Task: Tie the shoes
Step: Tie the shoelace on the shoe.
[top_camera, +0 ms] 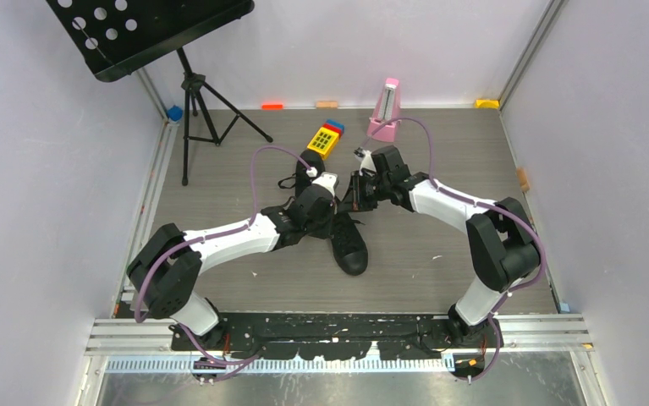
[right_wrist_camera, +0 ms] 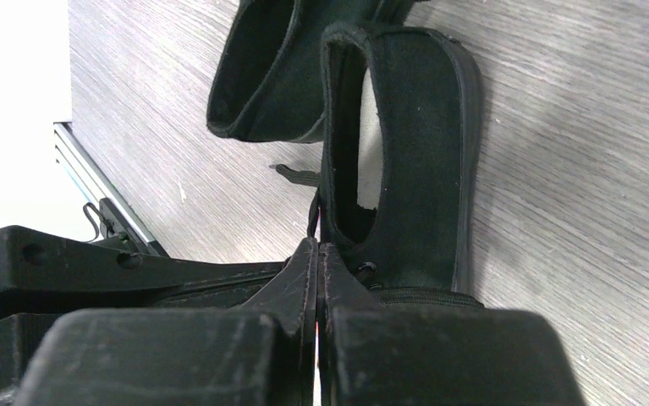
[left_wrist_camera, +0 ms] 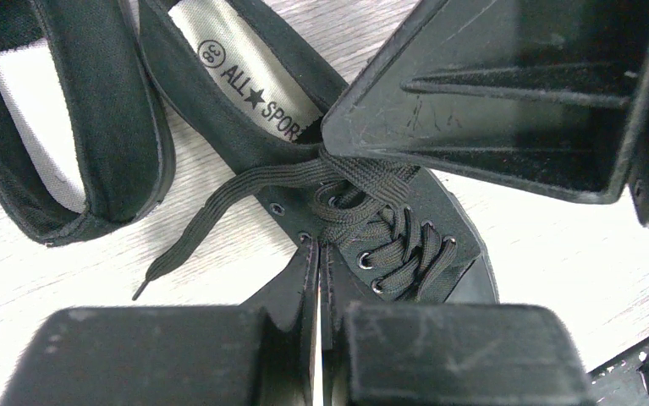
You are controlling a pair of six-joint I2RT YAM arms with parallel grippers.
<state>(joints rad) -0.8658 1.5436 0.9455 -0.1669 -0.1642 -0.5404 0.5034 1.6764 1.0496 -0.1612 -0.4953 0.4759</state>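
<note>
Left gripper [left_wrist_camera: 318, 283] clenched, tips at shoe [left_wrist_camera: 439, 245] | right gripper [right_wrist_camera: 316, 254] pinching its lace [left_wrist_camera: 219, 203]

Top view: the left arm [top_camera: 223, 239] and right arm [top_camera: 452, 203] reached inward from the lower corners. The left gripper [top_camera: 325, 199] and right gripper [top_camera: 361, 186] stood nearly tip to tip just above centre, each with jaws pressed together.

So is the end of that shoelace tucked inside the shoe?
No, the lace end lies flat on the table beside the shoe.
</note>
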